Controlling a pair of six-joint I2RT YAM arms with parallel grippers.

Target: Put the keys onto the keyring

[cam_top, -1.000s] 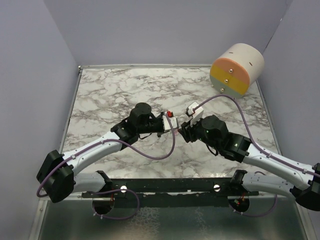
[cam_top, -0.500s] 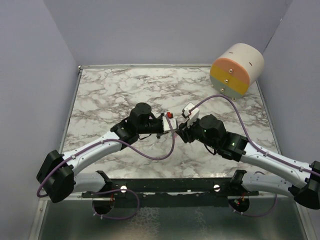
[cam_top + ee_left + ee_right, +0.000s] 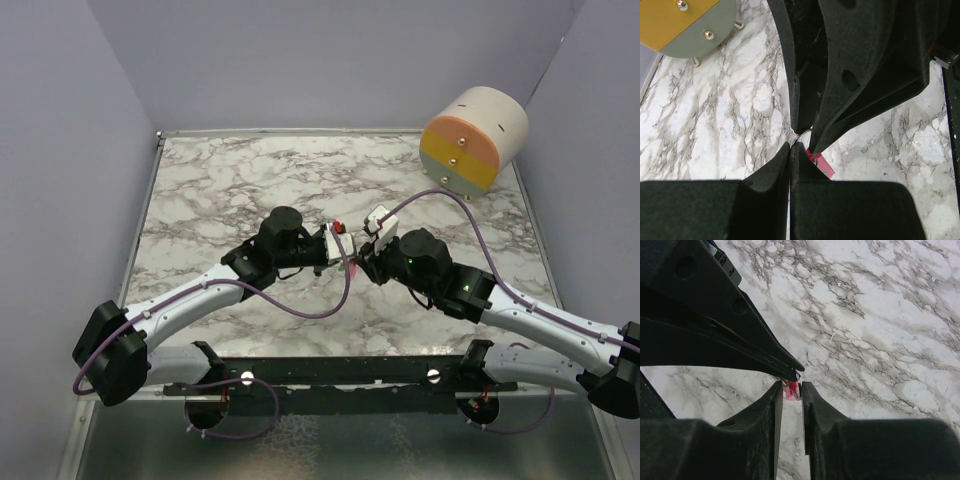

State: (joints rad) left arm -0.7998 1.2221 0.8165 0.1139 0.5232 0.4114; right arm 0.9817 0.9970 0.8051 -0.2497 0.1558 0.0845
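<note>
Two arms: both reach in from the near edge and meet tip to tip over the middle of the marble table (image 3: 220,180).
Left gripper (image 3: 790,148): clenched, with its fingertips pressed together and no gap between them.
Keyring (image 3: 804,133): a thin metal arc right at the left gripper's tips. Whether the wire is nipped between them cannot be told.
Right gripper (image 3: 791,386): still slightly open and closing on the pink-red key (image 3: 822,163), which is at the gap between its fingertips but not yet gripped.
Key's place: at the meeting point of the two grippers, just beside the keyring and partly hidden by the right fingers.
Open room: there is bare marble to the far side and to the left of the grippers. A narrower strip lies on the near side before the black rail (image 3: 330,375).
Edges: walls (image 3: 60,150) stand along the left, far and right sides of the table.
Drum (image 3: 475,135): in the far right corner, its face banded orange, yellow and grey-green, well apart from both grippers.
Cable (image 3: 300,308): a purple loop sags on the near side of the left arm.
</note>
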